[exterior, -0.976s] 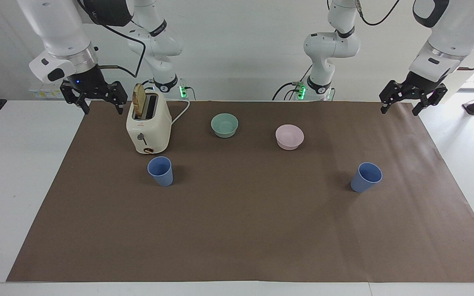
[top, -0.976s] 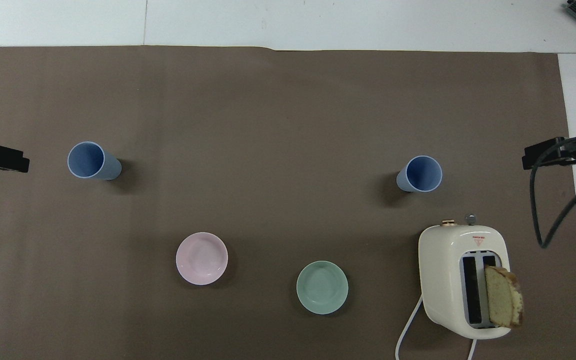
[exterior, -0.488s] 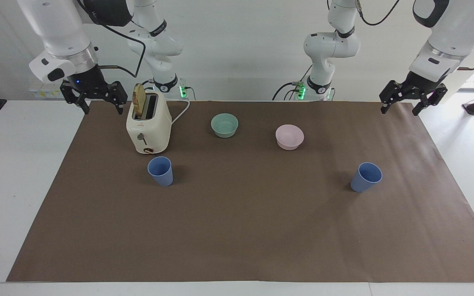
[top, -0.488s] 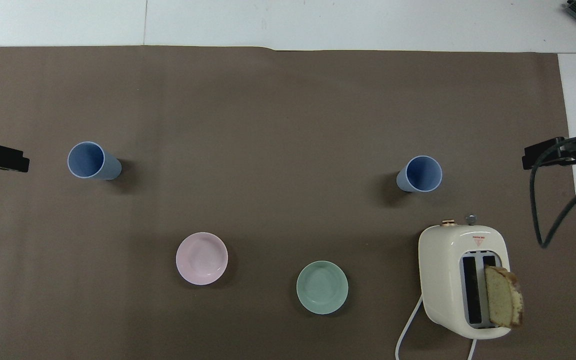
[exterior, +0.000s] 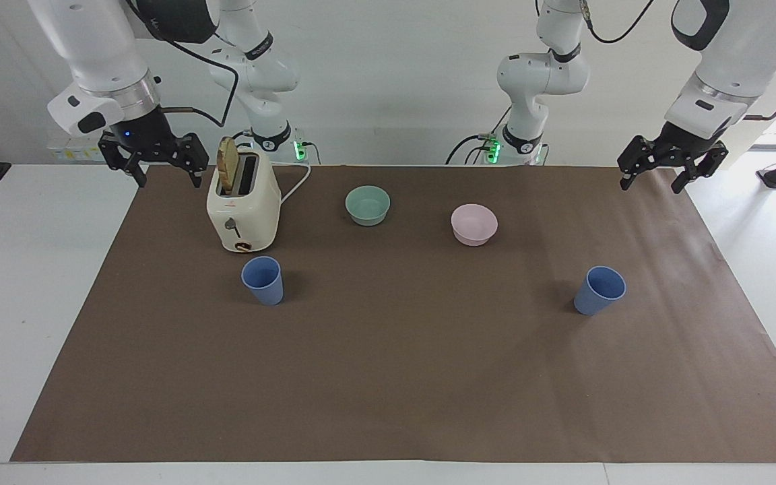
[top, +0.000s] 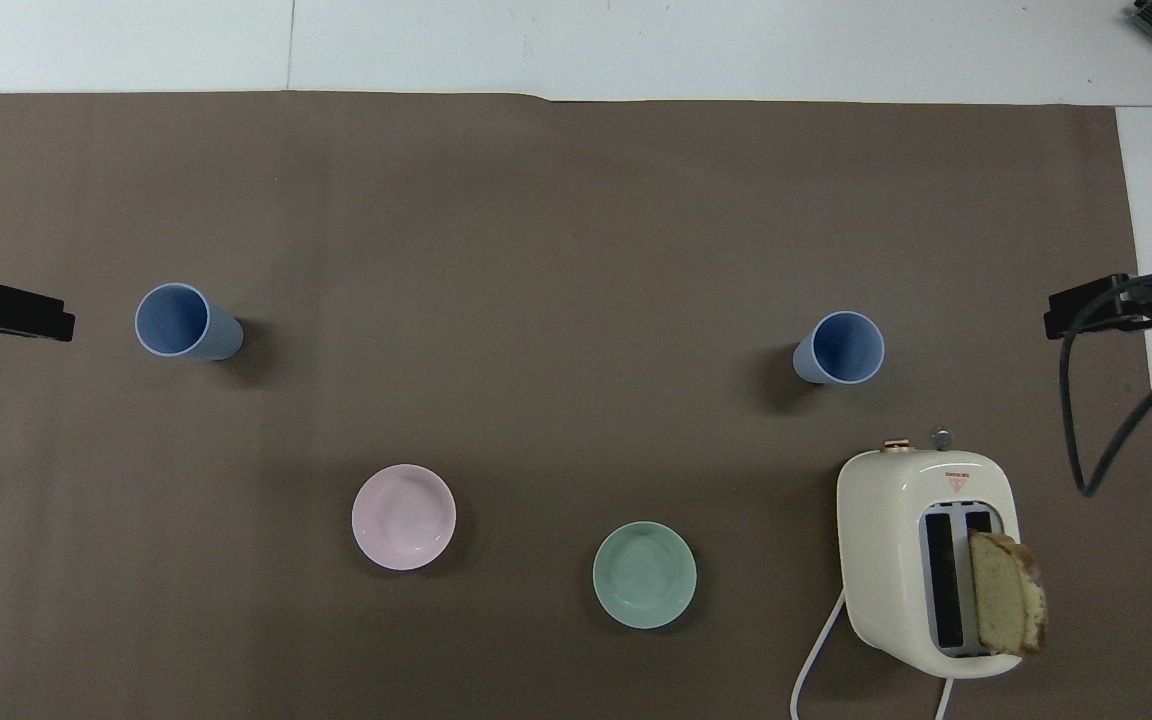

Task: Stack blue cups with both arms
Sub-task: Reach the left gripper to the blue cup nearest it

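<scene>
Brown paper is covering most of the white table, and I am reading across it from the right arm's end toward the left arm's end, as the facing view runs. The right gripper is hanging in the air over that end's edge of the paper, close beside the toaster, its fingers standing apart with nothing between them. A cream toaster is sitting upright next to it, with a slice of bread poking out of one slot and a white cord trailing from it toward the robots. One blue cup is standing upright just beside the toaster, farther from the robots than it, mouth up. A mint-green bowl is resting toward the middle of the paper, and a pale pink bowl is lying near it, toward the left arm's end and slightly farther from the robots. The second blue cup is standing upright well apart from the first, near the left arm's end, about as far from the robots as its twin. The left gripper is hanging over the paper's corner at its own end, fingers spread apart, holding nothing.
</scene>
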Robot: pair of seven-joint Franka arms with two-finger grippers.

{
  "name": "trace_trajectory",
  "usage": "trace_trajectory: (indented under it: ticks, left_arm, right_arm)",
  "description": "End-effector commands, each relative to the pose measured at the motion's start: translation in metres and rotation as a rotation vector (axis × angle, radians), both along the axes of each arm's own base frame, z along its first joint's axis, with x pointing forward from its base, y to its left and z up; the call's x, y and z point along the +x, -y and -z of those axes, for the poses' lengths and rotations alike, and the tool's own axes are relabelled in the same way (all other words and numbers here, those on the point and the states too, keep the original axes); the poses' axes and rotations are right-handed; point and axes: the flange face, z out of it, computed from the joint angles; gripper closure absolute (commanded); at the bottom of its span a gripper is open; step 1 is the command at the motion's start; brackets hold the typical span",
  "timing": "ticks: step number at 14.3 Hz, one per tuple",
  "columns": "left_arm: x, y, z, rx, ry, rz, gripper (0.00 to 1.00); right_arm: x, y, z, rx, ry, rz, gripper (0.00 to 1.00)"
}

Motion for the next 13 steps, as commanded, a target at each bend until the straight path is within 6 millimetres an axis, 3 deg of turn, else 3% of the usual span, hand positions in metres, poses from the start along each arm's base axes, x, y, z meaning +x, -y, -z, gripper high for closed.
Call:
trace_trajectory:
  ticks: [1, 8, 13]
  left_arm:
    - [0.0, -0.004, 0.024, -0.01, 0.016, 0.004, 0.0]
    - [0.008, -0.031, 0.082, -0.005, 0.036, 0.015, 0.0]
    - [0.023, -0.03, 0.124, -0.009, 0.053, 0.008, 0.0]
  right_arm:
    - [-0.001, 0.001, -0.003, 0.014, 0.008, 0.017, 0.0]
    - [-0.001, 0.001, -0.003, 0.014, 0.008, 0.017, 0.0]
    - [-0.001, 0.001, -0.003, 0.014, 0.008, 0.017, 0.0]
